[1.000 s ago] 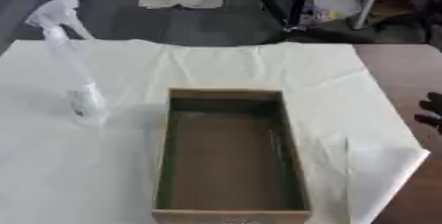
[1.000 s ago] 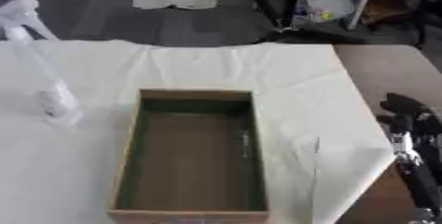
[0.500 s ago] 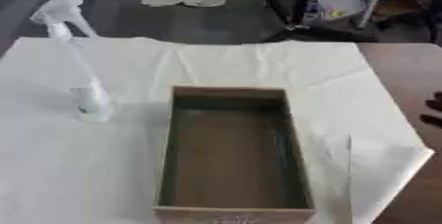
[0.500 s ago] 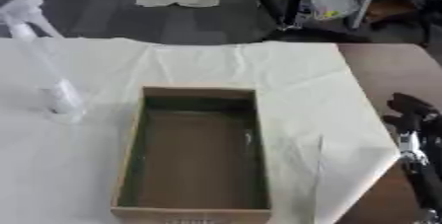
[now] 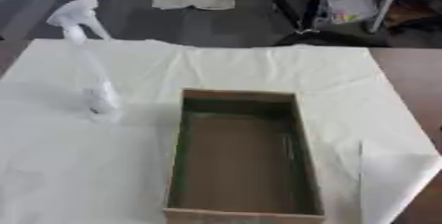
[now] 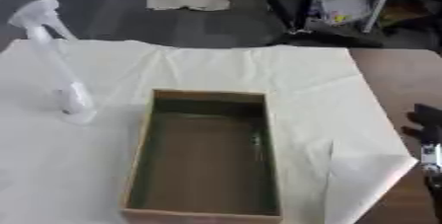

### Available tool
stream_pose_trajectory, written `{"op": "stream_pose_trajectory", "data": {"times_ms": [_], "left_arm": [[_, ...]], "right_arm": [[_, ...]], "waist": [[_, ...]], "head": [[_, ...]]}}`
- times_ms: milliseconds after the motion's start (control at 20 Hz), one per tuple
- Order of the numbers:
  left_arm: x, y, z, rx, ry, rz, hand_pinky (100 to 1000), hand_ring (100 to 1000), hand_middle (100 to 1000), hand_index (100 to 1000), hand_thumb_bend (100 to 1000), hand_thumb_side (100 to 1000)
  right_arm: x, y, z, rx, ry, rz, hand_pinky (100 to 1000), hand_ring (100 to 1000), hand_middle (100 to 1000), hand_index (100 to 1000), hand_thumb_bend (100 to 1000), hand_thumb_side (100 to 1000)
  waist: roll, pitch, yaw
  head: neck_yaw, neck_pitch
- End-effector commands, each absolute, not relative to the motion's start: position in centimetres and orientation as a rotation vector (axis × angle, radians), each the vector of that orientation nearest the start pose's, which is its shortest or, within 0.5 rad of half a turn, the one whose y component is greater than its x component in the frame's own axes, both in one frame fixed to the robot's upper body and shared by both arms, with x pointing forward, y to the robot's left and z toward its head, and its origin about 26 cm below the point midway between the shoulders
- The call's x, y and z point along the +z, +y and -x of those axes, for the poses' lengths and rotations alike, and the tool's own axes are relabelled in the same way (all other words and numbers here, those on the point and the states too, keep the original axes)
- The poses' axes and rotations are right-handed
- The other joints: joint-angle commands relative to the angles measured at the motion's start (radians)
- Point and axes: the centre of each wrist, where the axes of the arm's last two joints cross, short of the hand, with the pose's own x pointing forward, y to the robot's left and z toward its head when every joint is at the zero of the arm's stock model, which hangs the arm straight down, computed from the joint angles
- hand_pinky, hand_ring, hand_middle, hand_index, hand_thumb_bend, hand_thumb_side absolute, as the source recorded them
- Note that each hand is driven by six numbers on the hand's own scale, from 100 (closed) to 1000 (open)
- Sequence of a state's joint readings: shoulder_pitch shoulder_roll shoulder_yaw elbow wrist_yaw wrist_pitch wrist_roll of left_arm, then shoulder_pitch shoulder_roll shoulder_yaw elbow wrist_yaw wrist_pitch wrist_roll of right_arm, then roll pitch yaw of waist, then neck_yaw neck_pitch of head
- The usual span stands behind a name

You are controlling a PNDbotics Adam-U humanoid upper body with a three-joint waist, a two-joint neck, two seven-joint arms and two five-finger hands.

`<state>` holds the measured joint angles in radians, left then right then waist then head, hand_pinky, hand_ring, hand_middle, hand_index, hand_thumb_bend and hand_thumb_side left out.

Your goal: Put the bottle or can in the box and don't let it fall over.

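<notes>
1. Standing upright near the tabletop's left edge, the spray bottle is untouched, apart from the box.
2. Centre: the cardboard box lies open, nothing inside.
3. Right edge — the right hand has drawn back; its fingers' state I cannot tell — grasp not begun.

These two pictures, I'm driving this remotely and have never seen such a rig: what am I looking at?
Both come from one stereo camera in the robot's head, looking down at the table: left eye and right eye, nearly the same picture. On the white cloth stands an upright clear spray bottle, left of an open cardboard box with nothing in it. The cloth's near right corner is folded over. The dark shape at the right edge of the right eye view is the robot's right hand, holding nothing; its fingers are too cut off to read. The left hand is out of view.
</notes>
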<state>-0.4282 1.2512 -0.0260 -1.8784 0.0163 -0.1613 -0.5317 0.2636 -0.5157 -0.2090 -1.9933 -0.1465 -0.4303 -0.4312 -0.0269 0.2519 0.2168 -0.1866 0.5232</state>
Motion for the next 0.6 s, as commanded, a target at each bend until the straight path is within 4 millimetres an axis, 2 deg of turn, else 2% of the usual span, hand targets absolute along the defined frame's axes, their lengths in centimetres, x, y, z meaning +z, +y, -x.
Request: {"op": "stream_pose_trajectory", "data": {"times_ms": [50, 600], "left_arm": [[36.3, 36.9, -29.3, -1.707, -1.628, -0.718, 862, 779, 781, 852, 100, 636], [38.0, 36.6, -32.2, -1.730, -1.641, -0.704, 862, 779, 780, 851, 100, 634]], "right_arm": [[11.4, -38.5, -20.7, -0.073, -2.255, 0.614, 739, 814, 797, 747, 100, 668], [11.4, -38.3, -20.9, -0.083, -2.251, 0.593, 736, 814, 798, 744, 100, 678]], "waist": [[0.004, -0.014, -0.004], [0.001, -0.014, -0.020]], "head": [[0.014, -0.018], [0.035, -0.032]]}}
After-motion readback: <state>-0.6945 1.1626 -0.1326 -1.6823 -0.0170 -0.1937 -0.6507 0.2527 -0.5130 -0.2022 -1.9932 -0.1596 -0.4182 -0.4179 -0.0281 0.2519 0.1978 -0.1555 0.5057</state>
